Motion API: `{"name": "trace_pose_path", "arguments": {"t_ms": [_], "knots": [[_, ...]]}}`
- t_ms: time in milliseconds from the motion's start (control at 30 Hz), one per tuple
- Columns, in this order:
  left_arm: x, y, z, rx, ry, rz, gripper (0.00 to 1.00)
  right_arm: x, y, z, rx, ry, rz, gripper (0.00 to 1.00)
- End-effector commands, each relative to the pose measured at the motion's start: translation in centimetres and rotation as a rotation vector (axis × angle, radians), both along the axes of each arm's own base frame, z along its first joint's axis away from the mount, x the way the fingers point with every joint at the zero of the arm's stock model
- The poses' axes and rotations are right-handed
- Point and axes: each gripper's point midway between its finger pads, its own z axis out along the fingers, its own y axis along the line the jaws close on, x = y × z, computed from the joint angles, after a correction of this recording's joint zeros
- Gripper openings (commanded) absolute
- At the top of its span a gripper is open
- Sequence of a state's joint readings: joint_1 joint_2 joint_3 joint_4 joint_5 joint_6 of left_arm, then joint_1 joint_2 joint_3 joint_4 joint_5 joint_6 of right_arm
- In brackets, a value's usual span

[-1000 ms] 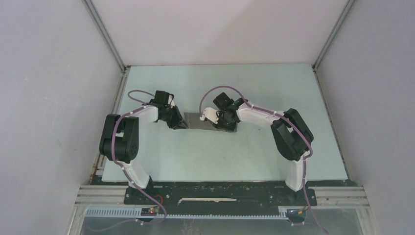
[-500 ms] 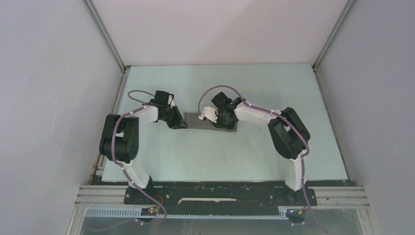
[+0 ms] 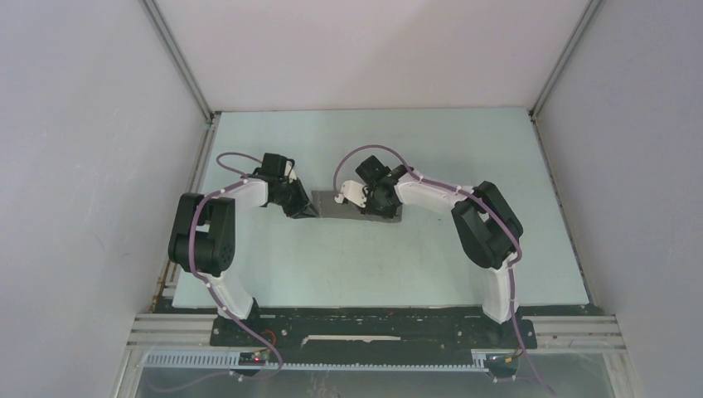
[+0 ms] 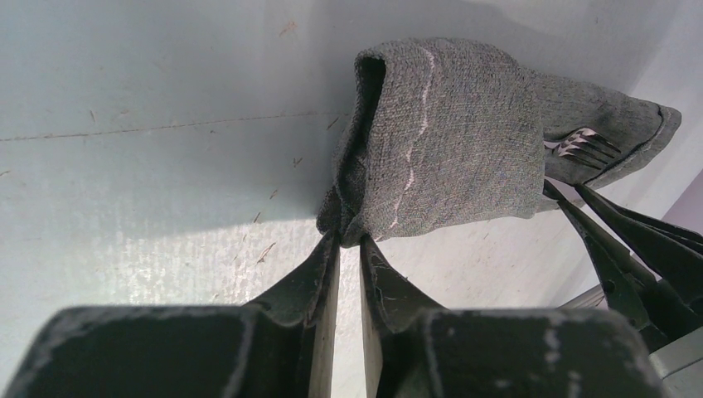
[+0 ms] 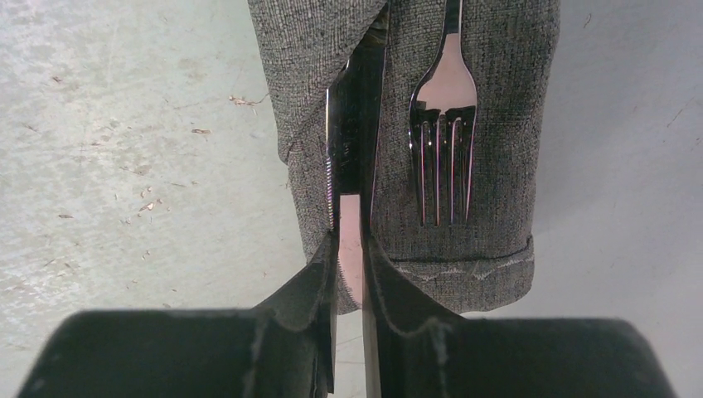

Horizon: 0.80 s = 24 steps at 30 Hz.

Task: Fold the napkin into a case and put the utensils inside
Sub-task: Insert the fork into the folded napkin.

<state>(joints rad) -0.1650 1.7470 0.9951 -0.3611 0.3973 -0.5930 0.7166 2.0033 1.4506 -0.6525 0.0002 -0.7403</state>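
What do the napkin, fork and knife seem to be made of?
The napkin: grey woven cloth, matte; visible weave and pale stitched hem.
The fork: probably polished steel; mirror-bright tines.
The knife: blade looks like shiny metal with a serrated edge; upper part dark, perhaps only reflection.

One grey napkin [image 4: 448,149] lies folded on the one pale table [image 3: 373,265]. At the napkin are two slim pieces of cutlery: one silvery fork [image 5: 445,124] and one knife [image 5: 350,224]. Two hands meet the napkin, one left hand [image 4: 348,240] and one right hand [image 5: 349,249].

Arms [image 3: 240,195] [image 3: 431,195] hem case [image 3: 328,206] — nearside table [image 3: 373,265] apparently free.
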Motion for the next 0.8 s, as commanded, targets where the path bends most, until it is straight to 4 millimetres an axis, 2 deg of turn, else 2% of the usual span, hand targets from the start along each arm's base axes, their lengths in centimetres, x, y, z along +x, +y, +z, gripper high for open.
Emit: {"name": "trace_pose_path", "arguments": {"t_ms": [0, 533, 667, 767], "knots": [[0.7, -0.2, 1.1, -0.023, -0.047, -0.013, 0.18, 1.9, 1.4, 1.0, -0.003, -0.089, 0.045, 0.15], [0.8, -0.2, 1.3, -0.028, -0.051, -0.013, 0.18, 1.6, 2.9, 1.8, -0.086, -0.150, 0.170, 0.10], [0.8, -0.2, 1.5, -0.026, -0.057, -0.012, 0.18, 1.9, 3.1, 3.2, -0.025, -0.160, 0.122, 0.19], [0.7, -0.1, 1.8, -0.020, -0.068, -0.009, 0.19, 2.5, 3.1, 5.3, 0.043, -0.181, 0.030, 0.27]]}}
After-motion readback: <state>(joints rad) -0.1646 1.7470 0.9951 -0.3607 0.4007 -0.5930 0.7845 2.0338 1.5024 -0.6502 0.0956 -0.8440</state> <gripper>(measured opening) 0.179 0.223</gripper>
